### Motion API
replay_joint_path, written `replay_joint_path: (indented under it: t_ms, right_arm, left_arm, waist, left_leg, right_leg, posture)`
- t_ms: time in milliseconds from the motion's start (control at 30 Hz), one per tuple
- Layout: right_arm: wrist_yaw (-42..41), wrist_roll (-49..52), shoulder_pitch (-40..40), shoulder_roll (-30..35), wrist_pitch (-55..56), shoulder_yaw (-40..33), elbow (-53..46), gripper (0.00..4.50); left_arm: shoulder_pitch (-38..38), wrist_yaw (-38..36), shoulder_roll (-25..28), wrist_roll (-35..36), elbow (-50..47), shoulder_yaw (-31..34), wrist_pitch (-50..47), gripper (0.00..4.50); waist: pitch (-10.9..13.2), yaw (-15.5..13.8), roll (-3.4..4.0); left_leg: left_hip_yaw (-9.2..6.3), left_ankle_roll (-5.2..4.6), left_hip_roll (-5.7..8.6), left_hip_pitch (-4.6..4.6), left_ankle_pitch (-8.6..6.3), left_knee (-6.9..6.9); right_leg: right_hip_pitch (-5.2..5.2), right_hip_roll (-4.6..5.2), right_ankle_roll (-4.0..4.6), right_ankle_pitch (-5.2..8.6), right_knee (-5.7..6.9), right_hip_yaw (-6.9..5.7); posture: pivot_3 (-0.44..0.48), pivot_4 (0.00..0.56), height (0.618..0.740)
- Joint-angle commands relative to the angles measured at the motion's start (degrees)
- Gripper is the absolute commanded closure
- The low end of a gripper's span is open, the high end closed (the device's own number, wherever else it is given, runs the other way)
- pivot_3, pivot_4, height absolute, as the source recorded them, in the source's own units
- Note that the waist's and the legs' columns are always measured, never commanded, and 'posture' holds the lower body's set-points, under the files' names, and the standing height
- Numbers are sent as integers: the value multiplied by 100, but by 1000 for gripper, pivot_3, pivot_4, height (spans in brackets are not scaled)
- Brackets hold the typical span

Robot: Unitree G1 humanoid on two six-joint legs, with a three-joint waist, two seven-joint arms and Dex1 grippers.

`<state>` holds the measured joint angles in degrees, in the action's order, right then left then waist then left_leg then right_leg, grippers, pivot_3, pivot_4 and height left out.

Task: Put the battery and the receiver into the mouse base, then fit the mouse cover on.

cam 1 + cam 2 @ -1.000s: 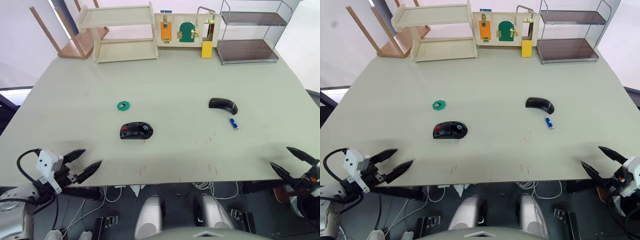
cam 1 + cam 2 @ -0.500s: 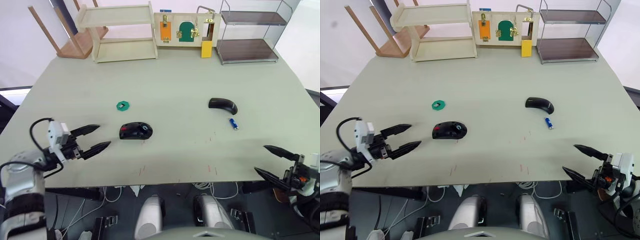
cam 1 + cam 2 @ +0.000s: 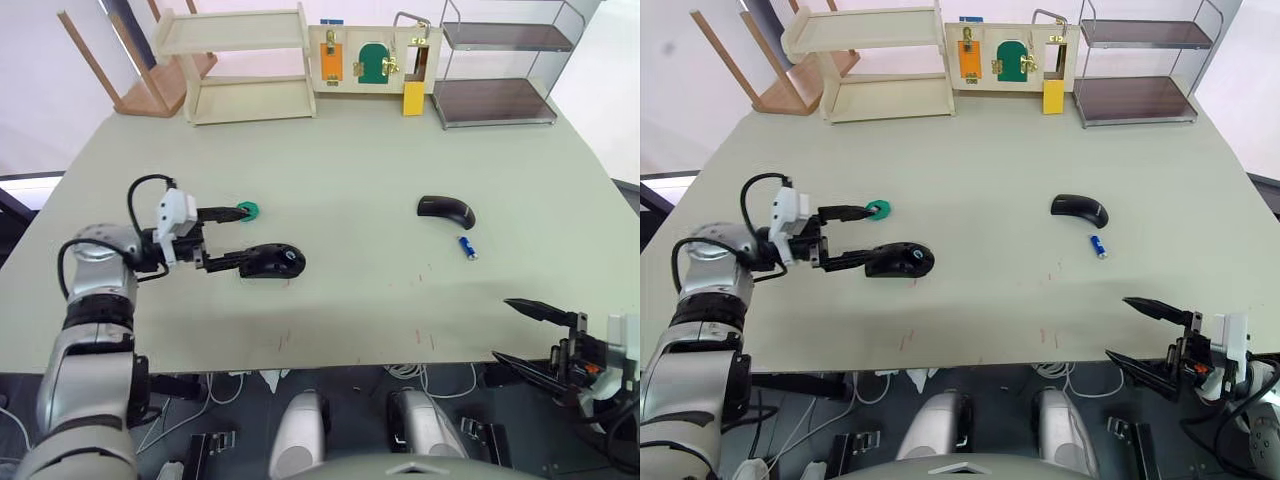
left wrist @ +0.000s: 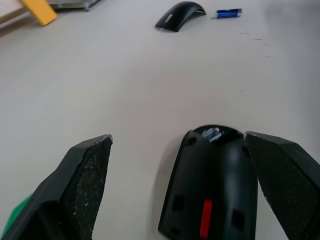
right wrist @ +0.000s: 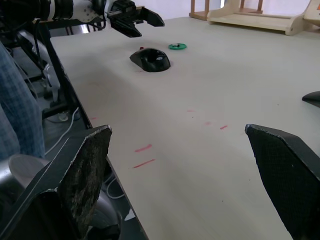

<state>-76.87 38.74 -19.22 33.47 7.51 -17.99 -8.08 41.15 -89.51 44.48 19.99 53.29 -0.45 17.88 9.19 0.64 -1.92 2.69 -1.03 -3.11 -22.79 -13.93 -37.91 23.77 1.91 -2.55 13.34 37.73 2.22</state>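
Mouse base sits on the table, open side up with its red part showing, and here comes the left gripper — a second ago it hung low off the near left edge, now it has swept right in over the tabletop. Its fingers are spread wide, one tip still well above the base's rear end, the other up by the little green ring. Nothing gripped yet; the jaws are still up above the table, not yet around the base, as the left wrist view shows. That reads as a reach to steady or take the base before anything goes in.

Over on the other side, the right gripper has crept in a touch along the near right edge, also spread wide and empty, well apart from the parts. The battery lies just beside the mouse cover, both untouched, well apart from the base. No receiver that I can make out. Task barely begun.
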Motion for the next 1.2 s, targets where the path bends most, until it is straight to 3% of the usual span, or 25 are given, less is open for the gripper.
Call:
replay_joint_path:
  t_ms: [33,100,267,633,1200]
  right_arm:
    - [60,21,-36,-11,156,-189,-160,0]
    - [73,4,-68,-17,173,-194,-182,0]
    - [183,-149,-66,-18,307,-181,-159,0]
    - [284,-152,-53,-58,426,-204,-222,0]
    - [189,-102,204,-94,600,-162,-138,0]
  left_arm:
    - [228,-299,99,249,58,-702,150,27]
    - [301,-299,238,243,72,-1359,437,27]
    - [778,-299,185,215,570,-2008,798,27]
    - [1000,-299,66,254,990,-2455,751,27]
    - [1090,-299,-258,-685,1751,-2008,1047,27]
  waist:
    - [0,11,0]
    - [0,8,0]
    - [3,-8,-3]
    - [3,-9,-4]
    - [4,-15,-4]
  left_leg:
    - [0,0,-1,0,0,0]
    - [-3,0,-1,1,0,0]
    - [-5,0,-1,-4,0,-7]
    - [-5,-1,-1,-8,0,-11]
    - [-7,-1,0,-9,0,-15]
  right_leg:
    - [1,-1,0,0,2,0]
    - [0,-2,-1,0,4,0]
    - [1,-2,4,5,4,0]
    - [1,-1,5,6,4,-1]
    - [1,-1,6,6,6,-2]
  posture:
    - [0,150,740]
    - [0,150,740]
    - [0,150,740]
    - [0,150,740]
    - [0,150,740]
